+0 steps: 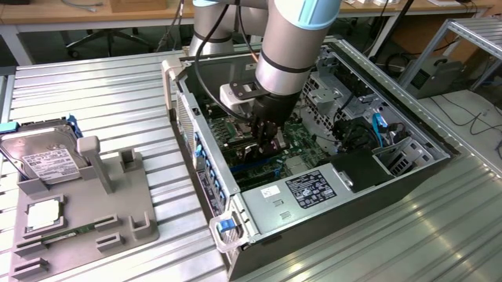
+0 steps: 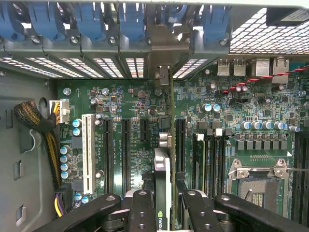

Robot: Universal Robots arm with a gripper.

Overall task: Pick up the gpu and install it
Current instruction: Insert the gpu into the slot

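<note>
The graphics card (image 2: 162, 166) stands on its thin edge inside the open computer case (image 1: 408, 126). It is right over the green board (image 2: 130, 96), in among the long black slots (image 2: 126, 145). I cannot tell if it is pushed all the way in. Its metal end (image 2: 164, 77) reaches the back wall of the case, near the row of blue clips (image 2: 131, 21). The gripper (image 2: 164, 193) is closed on the card, with a black finger (image 2: 142, 212) on each flat side. In the exterior view the arm (image 1: 294, 47) comes down from 12 o'clock into the middle of the case. The silver power box (image 1: 306, 188) lies close by at 5 o'clock. Well apart, at 8 o'clock, a gray tray (image 1: 133, 223) sits on the metal table (image 1: 102, 94). A green memory stick (image 1: 67, 233) lies in the tray, and a hard drive (image 1: 47, 158) stands at 9 o'clock.
</note>
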